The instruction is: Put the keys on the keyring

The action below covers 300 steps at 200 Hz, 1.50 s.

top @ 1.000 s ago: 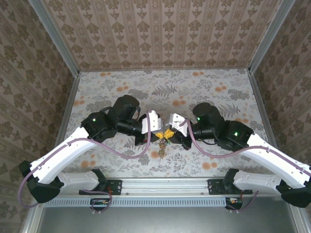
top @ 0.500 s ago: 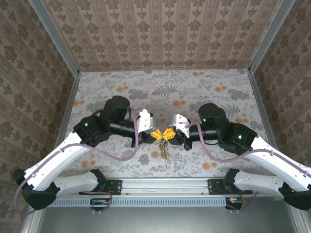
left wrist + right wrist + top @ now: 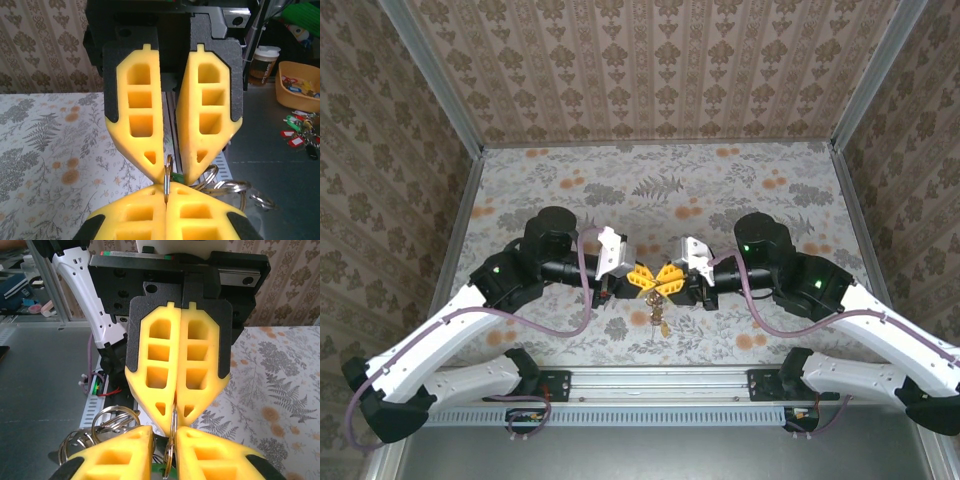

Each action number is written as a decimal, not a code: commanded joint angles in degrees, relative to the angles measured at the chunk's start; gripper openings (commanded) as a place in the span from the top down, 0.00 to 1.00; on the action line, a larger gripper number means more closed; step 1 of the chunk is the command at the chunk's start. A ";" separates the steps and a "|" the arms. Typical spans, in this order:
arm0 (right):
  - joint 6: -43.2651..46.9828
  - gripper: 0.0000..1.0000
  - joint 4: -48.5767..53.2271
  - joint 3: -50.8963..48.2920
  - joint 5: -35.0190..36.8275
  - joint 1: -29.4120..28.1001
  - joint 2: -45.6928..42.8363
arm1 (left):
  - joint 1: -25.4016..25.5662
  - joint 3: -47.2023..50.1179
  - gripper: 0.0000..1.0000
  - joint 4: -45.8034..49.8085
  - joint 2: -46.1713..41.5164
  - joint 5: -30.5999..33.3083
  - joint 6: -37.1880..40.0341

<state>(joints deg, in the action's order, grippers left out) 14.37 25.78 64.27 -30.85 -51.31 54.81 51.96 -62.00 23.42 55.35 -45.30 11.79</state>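
Observation:
My two grippers meet tip to tip above the middle of the table. The left gripper [image 3: 647, 281] [image 3: 166, 190] is shut on the keyring [image 3: 167, 176], a thin metal ring seen edge-on. The right gripper [image 3: 666, 281] [image 3: 172, 434] stands slightly open, and the keyring [image 3: 173, 437] runs through the gap between its yellow fingers [image 3: 125, 450]. A green key head [image 3: 177, 177] [image 3: 164, 471] sits just behind the ring. More metal rings [image 3: 114, 417] [image 3: 235, 187] hang beside it. The bundle of keys [image 3: 658, 318] dangles below both grippers.
The floral table [image 3: 660, 190] is boxed in by patterned walls, with an aluminium rail [image 3: 660, 381] along its near edge. Beyond that edge, an orange tub of keys [image 3: 300, 95], loose key tags [image 3: 299, 134] and a cup [image 3: 262, 65] rest on a grey surface.
Both arms have shifted and levelled, with the wrists drawing slightly apart while the tips stay together. The right jaws have parted from shut. The left stays clamped on the ring.

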 commanded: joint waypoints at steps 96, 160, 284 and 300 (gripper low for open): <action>-2.95 0.81 -5.73 -4.14 1.17 -0.42 -3.03 | -0.02 -0.51 1.00 -12.48 -0.74 -2.93 -2.95; -3.48 0.74 -9.03 -5.46 3.20 -0.02 -3.48 | -0.79 0.45 1.00 -15.98 -1.64 -5.16 -5.39; -4.36 0.77 -16.02 -10.57 6.46 0.68 -8.13 | 0.71 -0.19 1.00 -20.96 0.55 -11.48 -10.41; -4.65 0.77 -16.05 -10.68 6.92 0.92 -8.14 | 0.85 -0.34 1.00 -20.62 0.72 -11.65 -10.26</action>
<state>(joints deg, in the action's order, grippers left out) 10.76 10.37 54.98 -27.31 -51.00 46.13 51.35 -59.27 7.09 56.38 -52.80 1.45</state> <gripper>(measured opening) 0.232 0.045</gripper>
